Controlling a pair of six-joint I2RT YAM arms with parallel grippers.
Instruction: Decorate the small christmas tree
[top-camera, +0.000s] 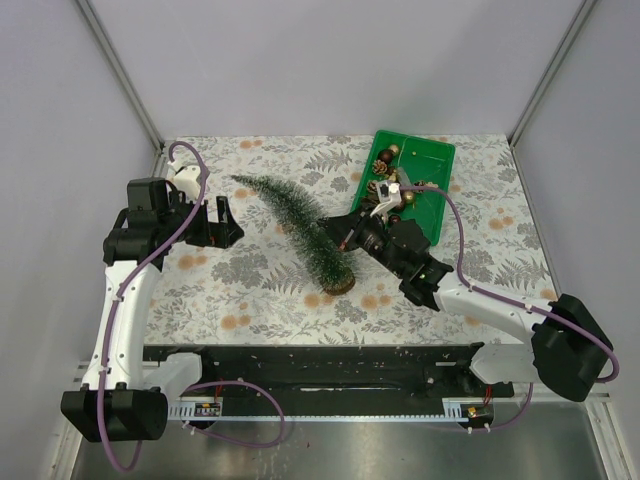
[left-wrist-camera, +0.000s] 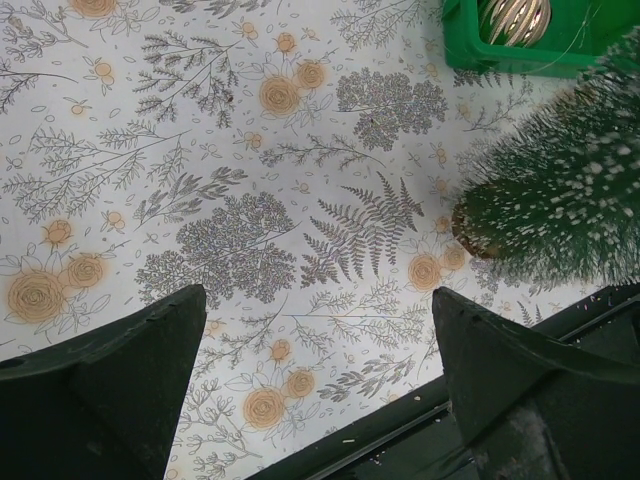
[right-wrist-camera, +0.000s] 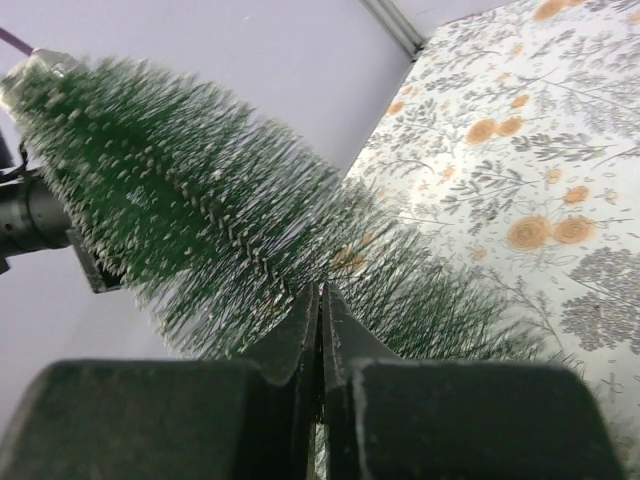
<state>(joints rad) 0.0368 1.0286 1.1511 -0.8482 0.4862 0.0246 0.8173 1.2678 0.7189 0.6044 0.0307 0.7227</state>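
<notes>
While small christmas tree (top-camera: 300, 225) leans | left fingers (left-wrist-camera: 110, 380) spread | right fingers (right-wrist-camera: 290, 345) pressed together at its bristles

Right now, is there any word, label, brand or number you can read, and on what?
None can be read.
Small tags on the front rail: too small to read.
No print shows on the small christmas tree, green bin or floral table cover.
</notes>
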